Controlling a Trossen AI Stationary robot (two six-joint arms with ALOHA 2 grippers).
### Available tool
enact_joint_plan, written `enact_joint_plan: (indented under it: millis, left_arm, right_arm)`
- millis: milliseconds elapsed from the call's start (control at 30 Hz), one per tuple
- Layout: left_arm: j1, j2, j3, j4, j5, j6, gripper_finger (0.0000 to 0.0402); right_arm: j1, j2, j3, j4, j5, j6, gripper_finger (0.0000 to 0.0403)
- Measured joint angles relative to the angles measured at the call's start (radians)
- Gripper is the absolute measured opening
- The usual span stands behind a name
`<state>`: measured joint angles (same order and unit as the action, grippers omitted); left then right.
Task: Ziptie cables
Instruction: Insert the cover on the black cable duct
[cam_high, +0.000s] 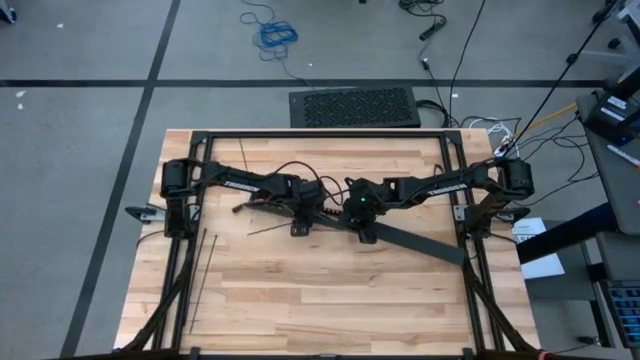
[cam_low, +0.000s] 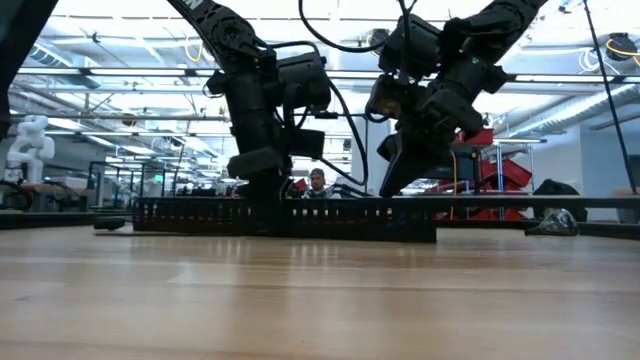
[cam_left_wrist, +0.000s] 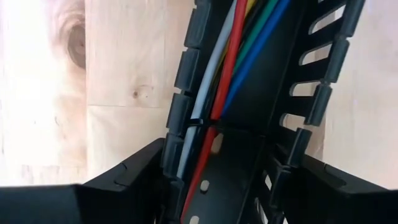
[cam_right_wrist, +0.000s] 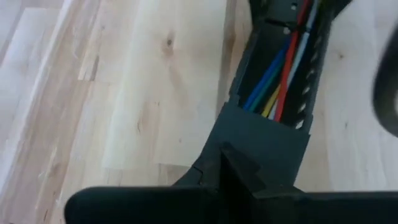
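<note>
The cables (cam_left_wrist: 217, 74) are white, red, yellow, green and blue wires lying side by side inside a long black slotted channel (cam_high: 330, 222) that slants across the middle of the table. A thin black ziptie (cam_left_wrist: 202, 126) crosses the wires. My left gripper (cam_left_wrist: 227, 158) straddles the channel from above. My right gripper (cam_right_wrist: 225, 155) looks shut over the channel's flat covered stretch (cam_right_wrist: 261, 134), where the cables (cam_right_wrist: 280, 81) come out from under it. Loose zipties (cam_high: 203, 270) lie flat on the table near its left side. My left gripper comes down from above across the channel, with one finger (cam_left_wrist: 134, 177) outside each slotted side wall (cam_left_wrist: 177, 134), so the channel and wires sit between them. The channel lies flat on the table. My right gripper hovers at the cover; I cannot tell whether it touches.
A black frame rail (cam_high: 320, 135) runs along the table's far edge and down both sides. A black perforated mat (cam_high: 355, 107) lies on the floor beyond it. A person (cam_low: 317, 180) shows far behind the table. Bare wood (cam_high: 330, 300) fills the near half.
</note>
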<state>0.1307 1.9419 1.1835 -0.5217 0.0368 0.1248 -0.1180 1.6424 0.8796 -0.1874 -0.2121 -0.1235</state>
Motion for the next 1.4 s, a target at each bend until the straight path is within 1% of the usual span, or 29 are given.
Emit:
enact_joint_plan:
  millis: [100,167,300,433,533,600,733,800,933,1200,1267,1333,1400]
  left_arm:
    - [-0.002,0.001,0.001,0.02,0.01,-0.021,0.0252]
    - [-0.008,0.001,0.005,0.047,0.025,-0.025,0.0252]
    - [-0.02,0.001,0.005,0.052,0.024,-0.025,0.0252]
    - [-0.029,0.001,0.003,0.051,0.019,-0.042,0.0251]
    - [-0.03,0.001,0.004,0.051,0.019,-0.044,0.0251]
    - [-0.03,0.001,0.003,0.053,0.019,-0.044,0.0251]
    - [-0.03,0.001,0.002,0.054,0.018,-0.041,0.0251]
    - [-0.03,0.001,0.002,0.053,0.018,-0.039,0.0252]
    - [-0.03,0.001,0.0,0.046,0.017,-0.032,0.0252]
    - [-0.029,0.001,-0.001,0.052,0.014,-0.037,0.0252]
    - [-0.029,0.001,-0.001,0.052,0.014,-0.038,0.0252]
    - [-0.029,0.001,0.0,0.055,0.014,-0.05,0.0252]
    - [-0.028,0.001,0.002,0.058,0.013,-0.066,0.0252]
  right_arm:
    - [0.0,-0.012,0.043,-0.074,0.02,-0.01,0.0]
    - [0.0,-0.028,0.079,-0.126,0.049,-0.018,0.0]
    - [0.0,-0.064,0.139,-0.251,0.099,-0.023,0.0]
    - [0.004,-0.075,0.15,-0.395,0.139,0.021,0.0]
    - [0.015,-0.076,0.128,-0.431,0.166,0.06,0.0]
    - [0.022,-0.075,0.106,-0.428,0.162,0.075,0.0]
    - [0.032,-0.04,0.091,-0.361,0.158,0.081,0.0]
    - [0.033,-0.013,0.094,-0.317,0.135,0.065,0.0]
    - [0.034,0.027,0.094,-0.255,0.123,0.033,0.0]
    - [0.027,0.042,0.103,-0.144,0.126,0.008,0.0]
    - [0.028,0.046,0.114,-0.123,0.135,0.0,0.0]
    - [0.033,0.042,0.134,-0.128,0.185,-0.003,0.0]
    - [0.038,0.025,0.16,-0.162,0.209,-0.012,0.0]
